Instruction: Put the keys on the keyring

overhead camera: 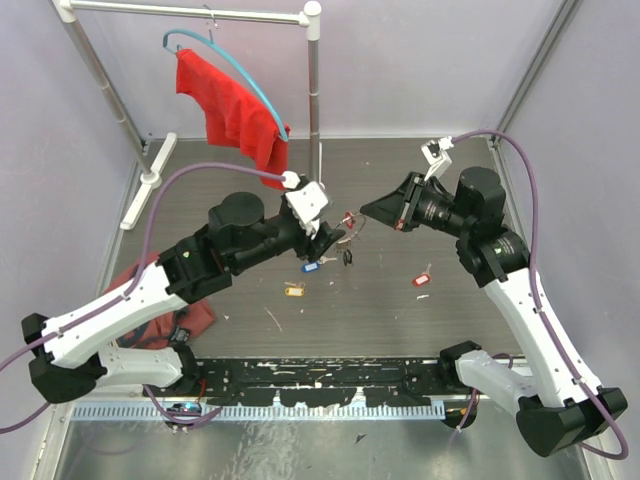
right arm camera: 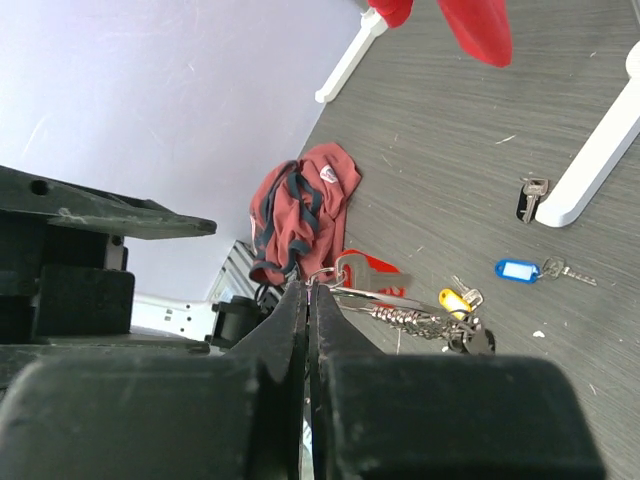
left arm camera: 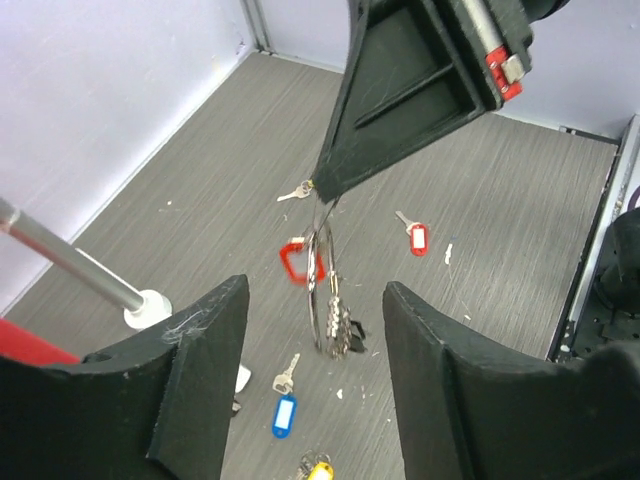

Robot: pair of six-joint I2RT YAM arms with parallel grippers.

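**Overhead, left-wrist and right-wrist views.** The right claw (overhead camera: 364,211) is shown fully closed, its fingertips pressed together on the thin wire of the keyring (left arm camera: 319,268), which is held clear of the tabletop (overhead camera: 450,330) near the centre of the overhead view. A key with a red tag (left arm camera: 293,262) and a small cluster of metal pieces (left arm camera: 336,328) are seen hanging from the ring. The left claw (overhead camera: 325,240) is shown wide open just to the left of the ring in the overhead view, and nothing is gripped by it. In the left-wrist view the ring is framed in the gap between its fingers (left arm camera: 205,370), touching neither. Whether the ring lies between them or beyond them cannot be told. Loose on the tabletop are a second red-tagged key (overhead camera: 421,279) to the lower right of the ring, a blue-tagged key (overhead camera: 312,265) below the left claw, and a yellow-tagged bunch (overhead camera: 293,290) lower still. A black-tagged key (right arm camera: 530,196) is seen beside the white foot of the rack (overhead camera: 314,90), and a yellow-tagged key (left arm camera: 295,192) lies farther off. A red garment (overhead camera: 230,105) is hung from the rack at upper left, and a heap of red cloth (right arm camera: 300,215) lies at the tabletop's edge.
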